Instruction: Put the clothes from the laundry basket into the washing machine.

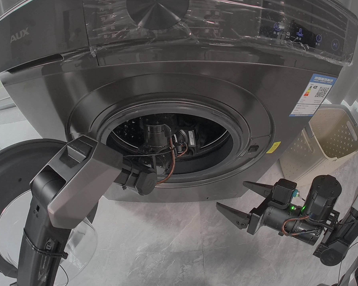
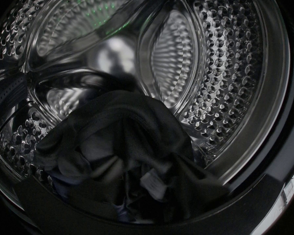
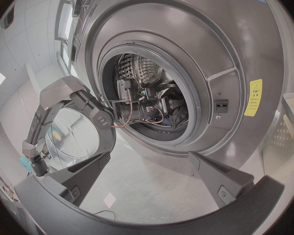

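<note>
The washing machine (image 1: 187,84) stands with its door (image 1: 8,179) swung open to the left. The left arm (image 1: 83,171) reaches through the round opening. The left hand is dim in the dark beyond the wrist, but it is partly open; I cannot tell whether it is closing or grips anything. A dark heap of clothes (image 2: 121,154) lies low in the drum (image 2: 232,66), its folds hard to separate. The right hand (image 1: 231,194) hangs near the floor (image 1: 167,243) with jaws spread wide, holding nothing. The laundry basket (image 1: 330,140) leans at the machine's right side, its inside hidden.
</note>
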Robot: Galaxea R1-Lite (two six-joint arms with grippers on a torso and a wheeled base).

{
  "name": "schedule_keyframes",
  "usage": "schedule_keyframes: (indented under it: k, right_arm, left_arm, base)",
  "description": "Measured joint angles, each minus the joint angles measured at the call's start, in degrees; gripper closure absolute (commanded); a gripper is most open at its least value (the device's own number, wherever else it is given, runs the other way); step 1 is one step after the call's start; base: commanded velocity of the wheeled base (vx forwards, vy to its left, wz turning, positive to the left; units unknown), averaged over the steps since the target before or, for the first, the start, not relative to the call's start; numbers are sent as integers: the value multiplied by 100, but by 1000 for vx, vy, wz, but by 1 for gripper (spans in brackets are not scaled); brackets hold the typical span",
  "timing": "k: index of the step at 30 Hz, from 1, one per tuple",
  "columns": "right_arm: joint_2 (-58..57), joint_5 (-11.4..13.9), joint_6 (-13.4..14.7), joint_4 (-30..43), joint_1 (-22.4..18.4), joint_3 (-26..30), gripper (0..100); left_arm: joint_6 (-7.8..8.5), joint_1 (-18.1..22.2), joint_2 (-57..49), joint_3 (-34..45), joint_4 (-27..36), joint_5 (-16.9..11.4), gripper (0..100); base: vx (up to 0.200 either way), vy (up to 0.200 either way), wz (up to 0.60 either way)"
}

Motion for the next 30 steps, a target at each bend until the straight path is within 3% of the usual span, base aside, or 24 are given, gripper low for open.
schedule_keyframes:
  k: [12,16,20,21,30]
  right_arm:
    - [1,1,0,-1,0,-11,0]
    - [6,6,2,-4,0,-16,0]
    - [11,11,6,-1,2,-16,0]
    - [11,11,6,-1,2,-16,0]
    - [11,15,6,-4,0,1,0]
  left_arm:
    - [-90,312,686,-1734,188,491,100]
    - [-207,474,786,-1980,166,571,100]
    - [-224,535,805,-2031,148,567,100]
    - [-224,555,808,-2039,145,573,0]
    - [-243,439,708,-1919,145,718,0]
  base:
    - [0,0,0]
    - [0,0,0]
    - [0,0,0]
    - [0,0,0]
    - [0,0,0]
